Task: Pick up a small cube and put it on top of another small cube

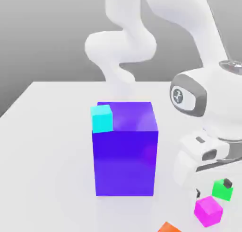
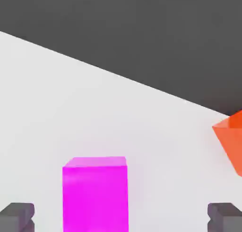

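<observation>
Cyan cube point(image 1: 101, 119) touches tall blue block point(image 1: 125, 150).

A cyan cube point(image 1: 101, 118) is sitting on the big blue block point(image 1: 125, 150); magenta point(image 1: 208, 210), green point(image 1: 222, 189) and orange point(image 1: 169, 227) cubes are lying beside it on the white table point(image 1: 47, 146).

A flat white table point(image 1: 47, 146) occupies the near ground of the exterior view, its surface smooth, unmarked and evenly lit. The far edge of the table runs straight across the scene, and its left edge slants away toward the far side. Beyond it rises a plain grey backdrop point(image 1: 42, 32), lighter toward the exterior view's top and without windows, seams or furniture. Soft, diffuse light leaves faint shadows on the tabletop. In the hand view the same white tabletop point(image 2: 71, 108) meets a dark grey background point(image 2: 142, 27) along one straight slanted edge.
</observation>
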You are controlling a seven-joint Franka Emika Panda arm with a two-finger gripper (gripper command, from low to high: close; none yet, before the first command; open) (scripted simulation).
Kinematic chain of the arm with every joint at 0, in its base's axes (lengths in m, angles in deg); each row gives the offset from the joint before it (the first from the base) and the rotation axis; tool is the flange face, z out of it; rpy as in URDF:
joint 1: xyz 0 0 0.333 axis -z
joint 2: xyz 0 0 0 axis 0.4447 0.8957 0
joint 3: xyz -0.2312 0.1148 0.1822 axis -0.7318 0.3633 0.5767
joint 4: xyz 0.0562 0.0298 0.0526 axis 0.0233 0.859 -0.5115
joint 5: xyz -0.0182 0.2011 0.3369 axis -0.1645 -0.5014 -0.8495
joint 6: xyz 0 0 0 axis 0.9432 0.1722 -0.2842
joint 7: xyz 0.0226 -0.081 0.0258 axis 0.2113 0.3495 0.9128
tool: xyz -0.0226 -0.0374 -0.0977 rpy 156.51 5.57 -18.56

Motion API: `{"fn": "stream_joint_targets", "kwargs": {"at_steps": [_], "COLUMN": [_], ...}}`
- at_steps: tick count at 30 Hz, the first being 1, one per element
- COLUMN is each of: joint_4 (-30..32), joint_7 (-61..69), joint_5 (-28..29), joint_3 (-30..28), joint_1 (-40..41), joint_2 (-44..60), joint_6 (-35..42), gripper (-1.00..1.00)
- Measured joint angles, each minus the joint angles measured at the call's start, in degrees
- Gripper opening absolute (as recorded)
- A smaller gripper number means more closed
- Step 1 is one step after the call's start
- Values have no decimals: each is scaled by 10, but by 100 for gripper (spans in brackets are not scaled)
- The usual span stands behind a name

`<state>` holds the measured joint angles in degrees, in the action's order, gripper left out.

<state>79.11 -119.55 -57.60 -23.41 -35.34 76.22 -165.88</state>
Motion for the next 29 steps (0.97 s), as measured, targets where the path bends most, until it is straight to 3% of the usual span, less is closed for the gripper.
{"fn": "stream_joint_targets", "kwargs": {"at_steps": [2, 3, 11, 15, 21, 25, 26, 29], "joint_4": [-9, -13, -10, 10, 72, 74, 72, 72], "joint_7": [-17, -23, -18, 16, 66, 24, 12, 12], "joint_5": [22, 30, 23, -21, -72, -12, 5, 5], "joint_3": [-19, -29, -24, 12, 93, 66, 53, 53], "joint_1": [-16, -24, -21, 0, -30, -59, -68, -68], "joint_2": [42, 60, 49, -28, -132, -73, -55, -55], "joint_6": [-30, -44, -36, 20, 59, 4, -11, -11], "gripper": [0, -100, -100, -100, -100, -100, 100, 100]}}
